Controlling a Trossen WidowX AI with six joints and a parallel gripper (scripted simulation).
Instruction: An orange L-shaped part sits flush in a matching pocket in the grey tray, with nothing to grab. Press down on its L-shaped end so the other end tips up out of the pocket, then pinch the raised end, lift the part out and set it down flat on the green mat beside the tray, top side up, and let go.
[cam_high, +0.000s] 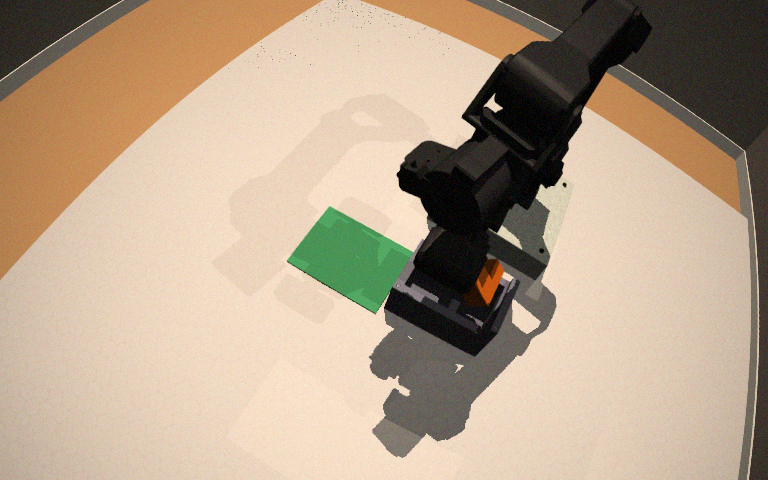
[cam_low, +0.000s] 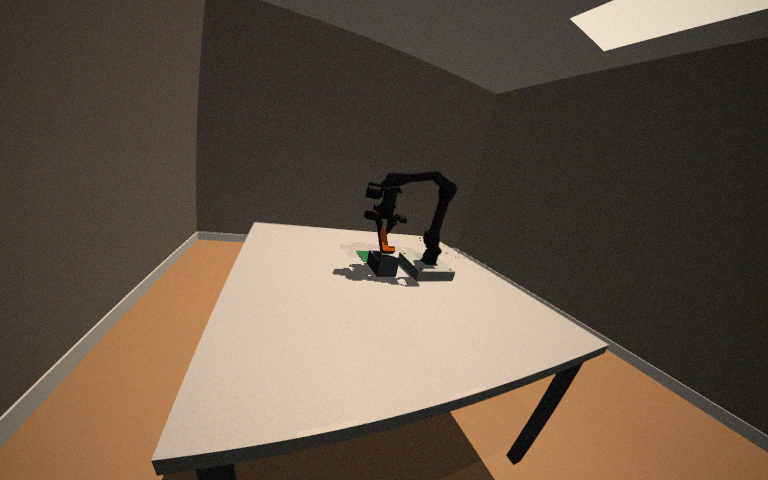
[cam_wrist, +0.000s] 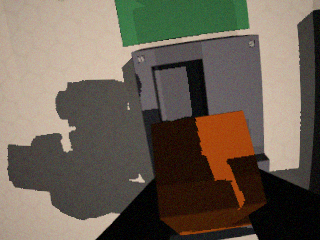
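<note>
The orange part (cam_high: 491, 287) (cam_low: 385, 240) (cam_wrist: 225, 137) stands steeply on end, its L-shaped foot lowest. My gripper (cam_low: 384, 233) (cam_wrist: 202, 182) is shut on its upper end. In the exterior view the foot shows just above the rim of the grey tray (cam_high: 433, 327) (cam_low: 382, 266) (cam_wrist: 232, 85). The wrist view shows part of the tray's open pocket, with the part over the rest. In the top view the arm hides the fingertips. The green mat (cam_high: 345, 254) (cam_low: 361, 255) (cam_wrist: 187, 22) lies flat beside the tray, with nothing on it.
The pale base plate (cam_high: 557, 206) (cam_low: 436, 276) of the arm stands close to the tray, on the side away from the mat. Its dark edge (cam_wrist: 311, 105) shows at the right of the wrist view. Arm shadows fall across the table beside the tray.
</note>
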